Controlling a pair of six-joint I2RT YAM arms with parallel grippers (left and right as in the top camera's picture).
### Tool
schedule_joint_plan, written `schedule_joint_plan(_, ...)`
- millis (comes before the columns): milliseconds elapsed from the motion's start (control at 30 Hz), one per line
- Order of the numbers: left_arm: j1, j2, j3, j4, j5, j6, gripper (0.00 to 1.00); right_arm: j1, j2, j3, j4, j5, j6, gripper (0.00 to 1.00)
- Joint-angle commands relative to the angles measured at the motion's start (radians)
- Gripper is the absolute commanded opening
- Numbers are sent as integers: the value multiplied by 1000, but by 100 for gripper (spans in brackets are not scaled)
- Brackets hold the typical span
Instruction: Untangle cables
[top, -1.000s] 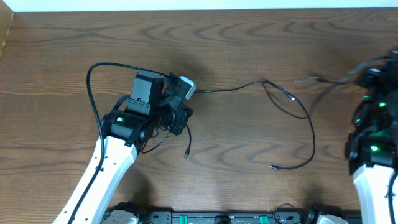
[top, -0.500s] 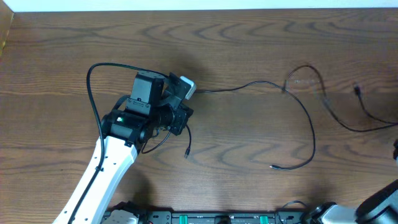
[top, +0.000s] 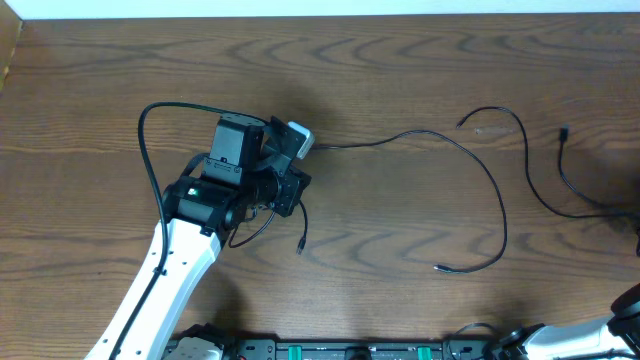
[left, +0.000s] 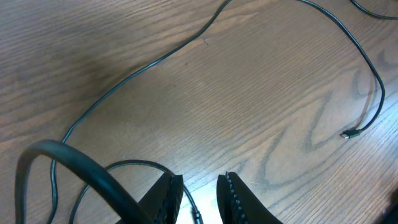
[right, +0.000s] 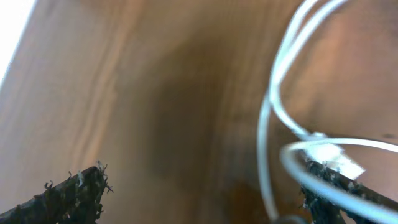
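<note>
A long black cable (top: 497, 205) runs from my left gripper (top: 292, 190) across the table to a plug (top: 440, 268). A second black cable (top: 535, 185) lies apart from it at the right, with a plug end (top: 565, 130). In the left wrist view my left gripper (left: 200, 199) has its jaws a little apart, and a thin black cable end (left: 193, 208) lies in the gap. My right gripper (right: 205, 186) is out of the overhead view. Its jaws stand wide open, and a blurred white cable (right: 277, 118) loops beside its right finger (right: 333, 186).
The thick black cable (top: 150, 150) arching over my left arm is the arm's own. A strip of equipment (top: 350, 350) lines the table's front edge. A bit of my right arm (top: 630, 300) shows at the lower right corner.
My right arm has swung out of the overhead view to the lower right and its jaws have opened. The right black cable came free of the long one and now lies apart. The left arm is still.
</note>
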Motion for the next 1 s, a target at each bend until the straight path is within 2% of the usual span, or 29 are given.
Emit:
schedule_joint_plan(0, 0, -1, 28, -3, -9, -9, 25, -9, -5, 19, 1, -126, -27, 99)
schedule_joint_plan(100, -1, -1, 28, -3, -9, -8, 25, -8, -29, 19, -8, -196, -80, 99)
schedule_joint_plan(233, 0, -1, 28, -2, -9, -8, 25, -9, -121, 21, -87, -142, -175, 99)
schedule_joint_plan(333, 0, -1, 28, -2, -9, -8, 26, -8, -216, 90, -287, 31, -291, 99)
schedule_joint_plan(467, 0, -1, 28, -2, -9, -8, 26, -8, -214, 285, -635, 231, -393, 99)
schedule_joint_plan(600, -1, -1, 28, 5, -9, -8, 26, -8, -162, 467, -899, 285, -464, 99)
schedule_joint_plan(700, -1, -1, 28, 5, -9, -8, 26, -7, -109, 558, -1026, 283, -481, 99)
schedule_joint_plan(967, 0, -1, 28, 5, -9, -8, 26, 75, -30, 578, -1101, 283, -540, 99)
